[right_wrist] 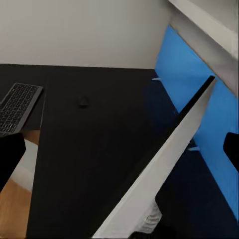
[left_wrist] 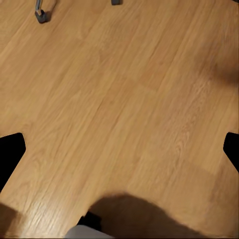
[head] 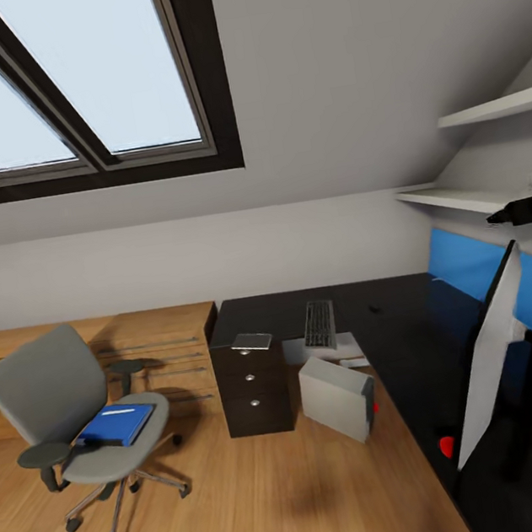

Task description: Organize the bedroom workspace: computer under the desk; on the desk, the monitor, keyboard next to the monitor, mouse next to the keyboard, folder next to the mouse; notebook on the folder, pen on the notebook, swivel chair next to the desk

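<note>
While the robot faces the desk, the glossy black L-shaped top runs from a dark three-drawer unit along the grey wall and down the right side in front of a blue wall panel. A slim black keyboard with dark grey keys lies on the far part of the top, one end reaching past the inner edge. A tiny dark oval mouse sits well apart from it, further along the black surface. A thin grey notebook rests on the corner above the drawers. On the right, the monitor stands on the desk, seen nearly edge-on, its pale back face turned this way and the thin black rim along the top. The computer, a plain light grey box, stands tilted on the wood floor in the desk's inner corner, beside the drawers and partly under the top. Off to the left, well away from the desk, the grey swivel chair with black armrests carries the bright blue folder flat on its seat, and a small white pen lies on the folder. Low light-wood cabinets line the wall behind it. The left gripper points at bare floor, its dark fingertips spread wide with nothing between them. The right gripper hangs over the desk and monitor, likewise wide open and empty.
</note>
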You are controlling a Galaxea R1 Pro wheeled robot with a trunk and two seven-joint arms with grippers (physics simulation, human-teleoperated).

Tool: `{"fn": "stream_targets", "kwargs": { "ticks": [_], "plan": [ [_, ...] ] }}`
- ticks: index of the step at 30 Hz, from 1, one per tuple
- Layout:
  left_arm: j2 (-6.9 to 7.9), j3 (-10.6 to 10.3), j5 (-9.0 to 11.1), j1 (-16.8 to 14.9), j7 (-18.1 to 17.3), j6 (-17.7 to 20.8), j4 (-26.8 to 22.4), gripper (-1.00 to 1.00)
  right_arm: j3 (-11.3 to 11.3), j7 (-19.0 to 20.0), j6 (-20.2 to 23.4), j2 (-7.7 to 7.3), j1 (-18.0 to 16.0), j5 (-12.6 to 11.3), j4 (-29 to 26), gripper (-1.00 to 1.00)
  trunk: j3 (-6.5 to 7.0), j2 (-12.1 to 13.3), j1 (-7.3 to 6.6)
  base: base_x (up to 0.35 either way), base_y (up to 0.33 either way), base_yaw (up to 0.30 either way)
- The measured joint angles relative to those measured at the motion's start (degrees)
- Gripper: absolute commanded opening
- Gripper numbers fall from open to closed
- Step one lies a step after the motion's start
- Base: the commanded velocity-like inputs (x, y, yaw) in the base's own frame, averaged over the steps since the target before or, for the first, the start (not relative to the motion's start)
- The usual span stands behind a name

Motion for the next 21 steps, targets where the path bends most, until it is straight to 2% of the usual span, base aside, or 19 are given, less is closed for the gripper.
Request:
{"fn": "stream_targets", "kwargs": {
  "ticks": [1, 3, 5, 15, 21],
  "plan": [
    [0.0, 0.0, 0.0, 0.0, 0.0, 0.0, 0.1, 1.0, -0.1, 0.9, 2.0, -0.86, 0.0, 0.0, -2.0, 1.0, 0.0, 0.0, 0.0, -0.336, -0.092, 0.0],
    [0.0, 0.0, 0.0, 0.0, 0.0, 0.0, 0.2, 1.0, -0.1, 2.0, 3.1, -2.15, 0.0, 0.0, -3.9, 1.0, 0.0, 0.0, 0.0, -0.336, -0.096, 0.0],
    [-0.02, 0.0, 0.0, 0.0, 0.0, 0.0, 0.2, 1.0, -0.1, 2.5, 3.5, -2.71, 0.1, -0.2, -4.9, 1.0, 0.0, 0.0, 0.0, -0.336, -0.098, 0.0],
    [-0.11, 0.0, 0.0, 0.0, 0.0, 0.0, 0.2, 1.0, -0.2, 3.2, 3.8, -3.36, 2.0, -4.7, -6.0, 1.0, 0.0, 0.0, 0.0, -0.328, -0.108, 0.0],
    [-0.09, 0.1, 0.0, 0.0, 0.0, -0.1, 0.2, 1.0, -0.2, 3.2, 3.7, -3.89, 2.2, -5.3, -6.0, 1.0, 0.0, 0.0, -0.03, -0.098, -0.038, 0.0]
  ]
}}
